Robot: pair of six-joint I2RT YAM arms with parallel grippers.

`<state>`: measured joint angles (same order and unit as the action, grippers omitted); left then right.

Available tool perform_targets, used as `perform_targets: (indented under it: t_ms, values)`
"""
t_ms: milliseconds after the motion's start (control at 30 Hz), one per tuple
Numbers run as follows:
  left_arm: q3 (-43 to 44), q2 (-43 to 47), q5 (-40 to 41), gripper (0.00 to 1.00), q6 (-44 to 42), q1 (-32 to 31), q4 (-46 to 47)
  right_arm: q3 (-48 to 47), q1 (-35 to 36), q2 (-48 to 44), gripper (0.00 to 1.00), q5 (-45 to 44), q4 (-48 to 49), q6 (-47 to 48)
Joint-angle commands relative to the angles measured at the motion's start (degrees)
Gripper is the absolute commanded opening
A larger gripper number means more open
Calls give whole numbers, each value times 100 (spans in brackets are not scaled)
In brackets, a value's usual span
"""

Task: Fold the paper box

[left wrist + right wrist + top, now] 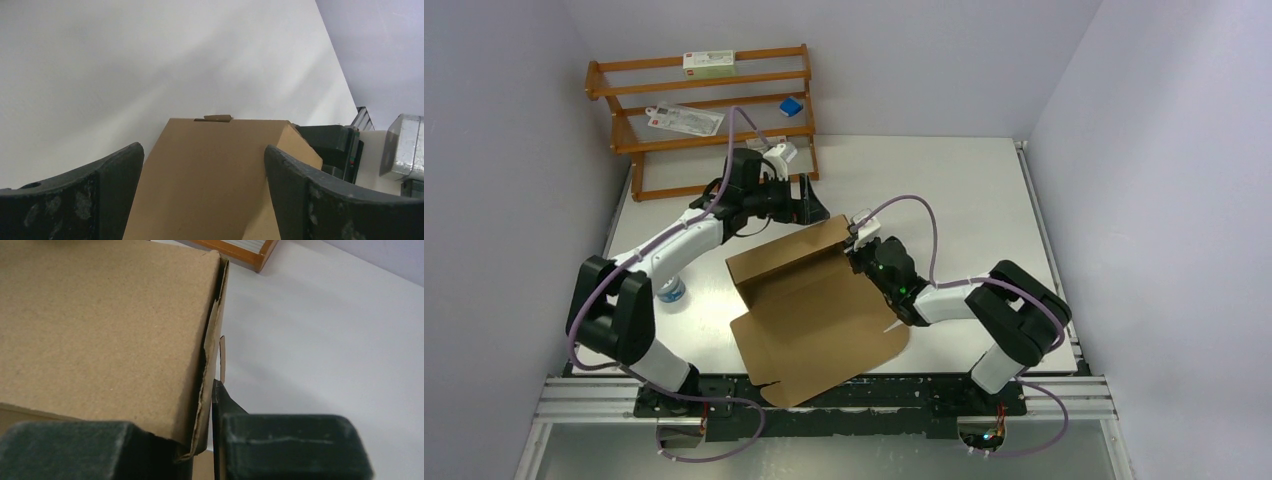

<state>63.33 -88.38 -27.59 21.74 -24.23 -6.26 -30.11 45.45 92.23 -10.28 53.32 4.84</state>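
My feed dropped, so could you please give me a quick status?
Left gripper open, beside paper box. Right gripper shut on its edge. Nothing obstructing.

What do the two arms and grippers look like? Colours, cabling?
Both the left arm and right arm have white links between bulky black joint housings. A lavender cable runs along each. A white camera module sits at each wrist. The left gripper and right gripper have matte black, scuffed fingers. A green light glows on the right wrist.
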Motion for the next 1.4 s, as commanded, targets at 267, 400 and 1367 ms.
perform_targets:
  t_ms: [267,400,1367]
  values:
    - [81,-381,-983,93,309,-186,803,-97,69,406,14,-940,162,-321]
    - [32,-414,-1048,93,338,-189,863,-130,69,468,15,-1377,187,-594]
    - [-464,32,-1345,90,442,-196,930,-672,82,909,18,-2917,-309,-1181]
